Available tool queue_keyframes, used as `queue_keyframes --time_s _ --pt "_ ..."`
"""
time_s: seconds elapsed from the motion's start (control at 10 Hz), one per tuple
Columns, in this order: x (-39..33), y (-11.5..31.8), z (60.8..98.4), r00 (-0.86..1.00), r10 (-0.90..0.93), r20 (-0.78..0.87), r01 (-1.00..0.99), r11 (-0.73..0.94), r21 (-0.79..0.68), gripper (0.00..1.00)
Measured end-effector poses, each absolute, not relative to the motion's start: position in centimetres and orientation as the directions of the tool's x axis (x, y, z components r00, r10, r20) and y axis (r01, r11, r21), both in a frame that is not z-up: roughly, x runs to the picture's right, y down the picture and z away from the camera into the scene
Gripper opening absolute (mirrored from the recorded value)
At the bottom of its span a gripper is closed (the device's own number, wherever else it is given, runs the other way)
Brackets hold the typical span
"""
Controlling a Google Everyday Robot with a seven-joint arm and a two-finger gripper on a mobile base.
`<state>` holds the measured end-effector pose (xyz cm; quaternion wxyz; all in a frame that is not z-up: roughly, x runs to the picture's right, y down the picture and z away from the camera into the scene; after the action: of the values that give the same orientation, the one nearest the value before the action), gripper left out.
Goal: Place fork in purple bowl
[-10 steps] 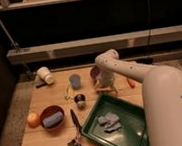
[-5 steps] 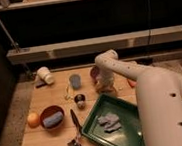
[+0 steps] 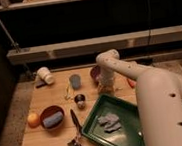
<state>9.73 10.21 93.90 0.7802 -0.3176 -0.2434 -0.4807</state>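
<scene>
Little has moved in one second: the hand [image 3: 107, 85] stays low beside the purple bowl [image 3: 94, 73], at its near right side; open or closed, I cannot tell. The fork [image 3: 68, 93] seems to lie on the table [image 3: 43, 139] left of the cup [image 3: 75, 81], so placing looks not done.

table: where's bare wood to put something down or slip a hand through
Bare wood: the front-left corner, below the reddish-brown bowl and left of the black-handled utensil; also the left strip between white cup and orange. Crowded: the middle, with blue cup, fork, purple bowl and the gripper beside that bowl.
</scene>
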Motion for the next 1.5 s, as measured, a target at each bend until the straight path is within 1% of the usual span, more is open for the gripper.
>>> queue_keyframes --time_s 0.2,0.5,0.9,1.0,1.2,1.5 --pt "9.9 10.1 93.8 0.417 -0.597 0.685 0.906 0.329 -0.265 0.01" --pt "10.6 10.0 93.6 0.427 -0.588 0.687 0.902 0.337 -0.271 0.00" --pt "17.2 7.6 91.6 0.498 -0.546 0.674 0.861 0.406 -0.308 0.00" --pt "20.0 6.7 90.5 0.533 -0.532 0.658 0.839 0.434 -0.328 0.00" --pt "22.4 4.9 89.2 0.569 -0.525 0.633 0.813 0.472 -0.340 0.00" --pt "23.1 1.6 87.7 0.595 -0.536 0.599 0.792 0.518 -0.323 0.00"
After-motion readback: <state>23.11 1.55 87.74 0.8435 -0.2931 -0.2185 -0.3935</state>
